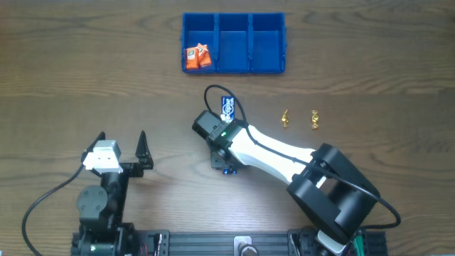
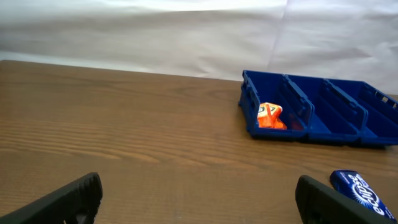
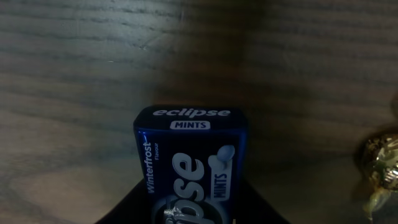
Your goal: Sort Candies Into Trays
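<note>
**Mint tin gripped, drop into tray not yet made**

Your left gripper [image 1: 121, 139] sat spread wide and empty near its base. Orange wrapped candies [image 1: 197, 57] lay in the left compartment of the blue plastic three-bin tray [image 1: 233, 16]. Your right gripper [image 1: 226, 118] looked clamped on the dark blue rectangular mint tin [image 3: 189, 162], mid-table below the tray. Two gold foil-wrapped candies [image 1: 285, 119] lay just right. The next move called for carrying the tin over an empty compartment.

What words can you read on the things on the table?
"eclipse": top end of the blue mint tin.
"MINTS": just under it.
"winterfrost": along the tin's side.
"Flavour": tiny, beside that.
Orange candies in the blue tray: print too small to read.
Gold candies: no words seen.
</note>
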### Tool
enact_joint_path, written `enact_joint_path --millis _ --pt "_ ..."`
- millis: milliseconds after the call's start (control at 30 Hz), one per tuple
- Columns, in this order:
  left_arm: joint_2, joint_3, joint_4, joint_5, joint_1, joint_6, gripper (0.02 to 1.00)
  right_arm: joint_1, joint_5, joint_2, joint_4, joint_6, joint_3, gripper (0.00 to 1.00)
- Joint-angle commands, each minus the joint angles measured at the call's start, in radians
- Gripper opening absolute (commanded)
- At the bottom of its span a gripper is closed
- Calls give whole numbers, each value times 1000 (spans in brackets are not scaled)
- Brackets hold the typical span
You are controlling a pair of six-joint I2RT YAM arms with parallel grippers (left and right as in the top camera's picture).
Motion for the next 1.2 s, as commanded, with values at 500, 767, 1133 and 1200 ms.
enact_joint_path --millis 500,767,1133,1200 --pt "-6 -26 -25 8 4 15 998 -175 336 -40 -269 -317 679 143" --pt "-6 -26 -25 8 4 15 998 -346 296 322 -201 -467 1112 130" --pt "-6 -26 -25 8 4 15 998 -393 221 457 -93 -474 1115 128" --pt "-6 -26 -25 8 4 15 998 -393 221 463 -90 -474 1114 128"
